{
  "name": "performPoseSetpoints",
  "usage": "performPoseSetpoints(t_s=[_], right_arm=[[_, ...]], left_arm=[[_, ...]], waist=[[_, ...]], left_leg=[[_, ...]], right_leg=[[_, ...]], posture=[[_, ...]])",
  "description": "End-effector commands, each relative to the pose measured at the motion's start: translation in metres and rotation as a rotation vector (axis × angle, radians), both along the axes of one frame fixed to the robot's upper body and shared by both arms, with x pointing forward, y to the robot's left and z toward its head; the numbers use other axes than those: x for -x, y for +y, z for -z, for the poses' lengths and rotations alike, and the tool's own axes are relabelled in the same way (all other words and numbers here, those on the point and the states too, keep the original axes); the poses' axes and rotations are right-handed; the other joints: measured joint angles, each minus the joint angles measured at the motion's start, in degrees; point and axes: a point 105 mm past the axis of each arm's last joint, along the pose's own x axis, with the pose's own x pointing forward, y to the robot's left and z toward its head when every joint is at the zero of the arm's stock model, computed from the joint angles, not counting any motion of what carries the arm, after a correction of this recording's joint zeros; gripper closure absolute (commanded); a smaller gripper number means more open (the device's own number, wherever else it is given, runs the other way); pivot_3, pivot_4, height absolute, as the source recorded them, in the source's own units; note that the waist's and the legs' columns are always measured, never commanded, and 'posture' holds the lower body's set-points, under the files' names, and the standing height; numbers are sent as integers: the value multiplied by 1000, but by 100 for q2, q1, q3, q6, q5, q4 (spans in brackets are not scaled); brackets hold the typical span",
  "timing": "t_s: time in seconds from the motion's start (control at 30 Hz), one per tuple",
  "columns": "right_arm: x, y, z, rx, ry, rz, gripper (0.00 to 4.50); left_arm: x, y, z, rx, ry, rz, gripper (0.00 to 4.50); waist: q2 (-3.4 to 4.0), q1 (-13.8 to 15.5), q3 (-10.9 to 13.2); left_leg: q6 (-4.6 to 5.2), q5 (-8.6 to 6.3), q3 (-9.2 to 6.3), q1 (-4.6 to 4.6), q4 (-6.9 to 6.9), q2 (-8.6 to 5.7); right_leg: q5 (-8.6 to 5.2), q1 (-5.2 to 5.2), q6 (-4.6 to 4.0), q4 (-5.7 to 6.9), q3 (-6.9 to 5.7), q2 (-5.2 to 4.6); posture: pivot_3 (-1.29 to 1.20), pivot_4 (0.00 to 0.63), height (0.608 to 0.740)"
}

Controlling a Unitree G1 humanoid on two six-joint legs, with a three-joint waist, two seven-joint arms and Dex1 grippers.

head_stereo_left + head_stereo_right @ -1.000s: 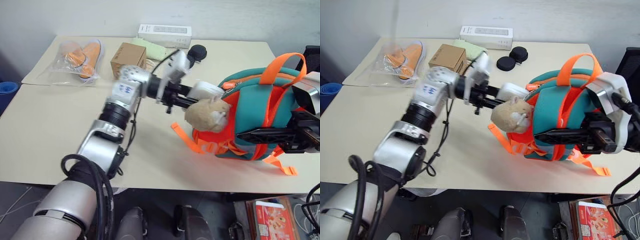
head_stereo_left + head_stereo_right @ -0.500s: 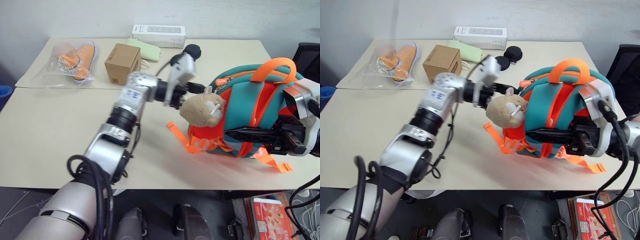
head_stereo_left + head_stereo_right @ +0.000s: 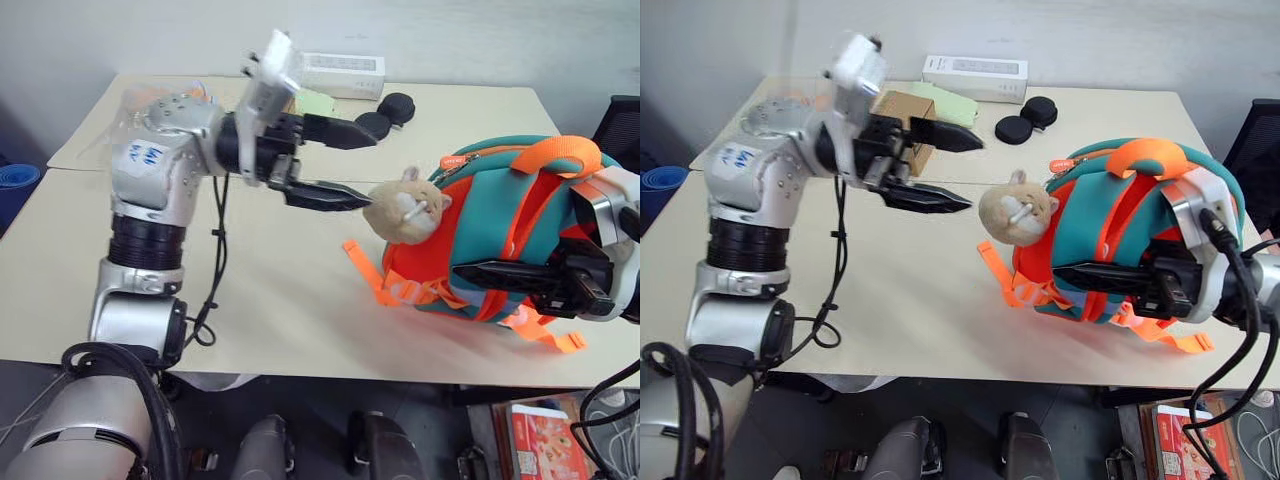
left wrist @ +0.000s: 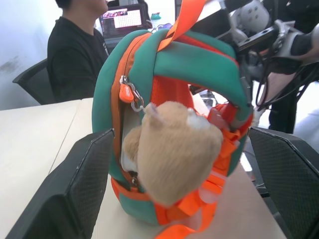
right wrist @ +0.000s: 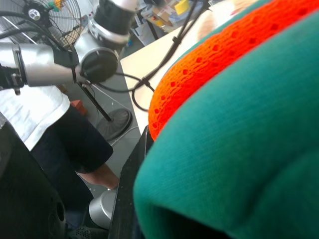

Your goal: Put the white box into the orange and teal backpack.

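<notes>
The left jaws are standing wide and empty above the bench, with the lower tip just beside the plush toy and pointing at it. Straight ahead of them, the backpack is standing upright with its zip mouth facing them. In that gap, behind the toy, a pale face is showing. Judging by this, the white box is already sitting inside, though how deep it is lying cannot be told.

The right jaws are lying across the front of the backpack, narrowed almost fully, and seem to be pinching a fold or strap to keep it upright. Teal cloth and orange mesh are pressing close against them in the right wrist view.

The zip is still hanging open, so if the pack tips towards the left jaws the box may slide back out. A thin pinch on soft cloth may slip and let the pack slump. The left lower tip is sitting so near the toy that a careless move could hook it or the loose orange straps below it and drag the pack over. Behind the left jaws, the long carton and black discs are lying well clear.
</notes>
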Motion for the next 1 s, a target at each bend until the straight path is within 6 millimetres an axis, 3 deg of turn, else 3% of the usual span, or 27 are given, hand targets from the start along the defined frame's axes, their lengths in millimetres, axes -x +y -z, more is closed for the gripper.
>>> performPoseSetpoints(t_s=[0.03, 0.2, 0.47, 0.6, 0.67, 0.8, 1.0], right_arm=[[8, 3, -9, -20, -55, -25, 4500], [12, 0, -10, -25, -54, -18, 4500], [14, -11, -6, -20, -51, 33, 4500], [12, -21, -6, -5, -63, 66, 4500], [11, -27, -8, -3, -67, 78, 4500], [8, -40, -12, 1, -82, 108, 4500], [3, -47, -9, 5, -83, 132, 4500]], left_arm=[[-4, -17, 13, -43, -85, -38, 25], [-19, -25, 26, -73, -122, -108, 25], [-34, -3, 25, -64, -114, -156, 2437], [-47, 19, 26, -94, -117, -209, 3311], [-52, 33, 33, -146, -124, -219, 3464], [-69, 58, 82, -382, -209, -283, 3556], [-83, 42, 126, -480, -315, -290, 3556]], waist=[[0, -2, 0], [0, -34, 0], [0, -12, 0], [0, -19, 0], [0, -21, 0], [1, -16, -1], [1, 19, -1]], left_leg=[[0, 0, -2, 0, 0, 0], [-3, -1, -6, -3, -3, 12], [-1, -1, -9, -4, -3, 9], [-1, -1, -9, -4, -3, 11], [-1, -1, -8, -3, -4, 10], [-1, -2, -4, 0, -6, 11], [8, -7, -9, -5, -5, 5]], right_leg=[[0, 1, 0, -1, 1, 0], [0, -1, 0, -7, 2, -5], [0, 2, 0, -13, -4, -5], [0, 0, 0, -13, -9, -4], [0, 0, 0, -13, -12, -2], [0, 2, 0, -14, -26, 1], [3, 4, 5, -23, -23, -14]], posture=[[0, 150, 740], [0, 150, 740], [0, 150, 740], [0, 150, 740], [0, 150, 740], [0, 150, 740], [0, 150, 740]])
